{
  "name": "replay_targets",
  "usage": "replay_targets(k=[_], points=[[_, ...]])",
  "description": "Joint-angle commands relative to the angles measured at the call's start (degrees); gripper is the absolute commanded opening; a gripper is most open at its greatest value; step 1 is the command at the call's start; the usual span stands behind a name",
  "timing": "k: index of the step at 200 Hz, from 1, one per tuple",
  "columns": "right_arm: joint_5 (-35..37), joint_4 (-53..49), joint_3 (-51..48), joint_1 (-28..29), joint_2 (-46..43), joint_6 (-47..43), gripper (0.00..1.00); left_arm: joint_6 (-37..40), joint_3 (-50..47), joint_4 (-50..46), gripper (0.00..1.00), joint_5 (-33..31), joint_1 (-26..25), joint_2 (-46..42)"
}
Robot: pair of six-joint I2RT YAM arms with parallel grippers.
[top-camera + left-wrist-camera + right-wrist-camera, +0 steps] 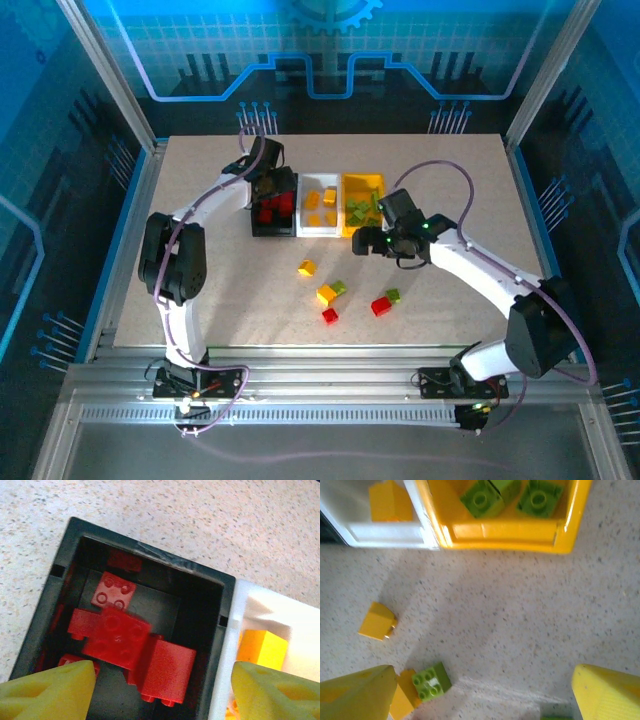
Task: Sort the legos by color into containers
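I see my left pincer [160,695], fingers apart and empty, hanging over the black bin [150,555] of red legos [117,640]. Loose bricks [327,294] lie mid-desk [240,290]. My right pincer [480,695], fingers spread, hovers before the yellow bin [505,532] holding green legos [480,499].

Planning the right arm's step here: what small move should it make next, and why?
Probably ease the right hand down over the lime green lego lying loose on the table: the hand is open and empty, and the yellow-orange bin just beyond already holds green legos.
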Motion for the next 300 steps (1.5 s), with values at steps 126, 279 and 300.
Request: replay_targets(k=[126,279,300], points=[[-4.2,-10.5,-15.3,7.1,-7.1,5.5,0.85,-7.4,-39.2,13.0,0.99,13.4,-14.7,-37.5],[2.1,-4.4,-12.0,11.7,5.0,5.4,0.66,-7.3,-47.8,8.3,0.99,10.2,-13.9,-43.7],[2.4,-4.6,-11.6,11.8,5.3,5.0,0.59,-7.3,-47.8,8.0,0.99,10.2,-13.6,-43.6]])
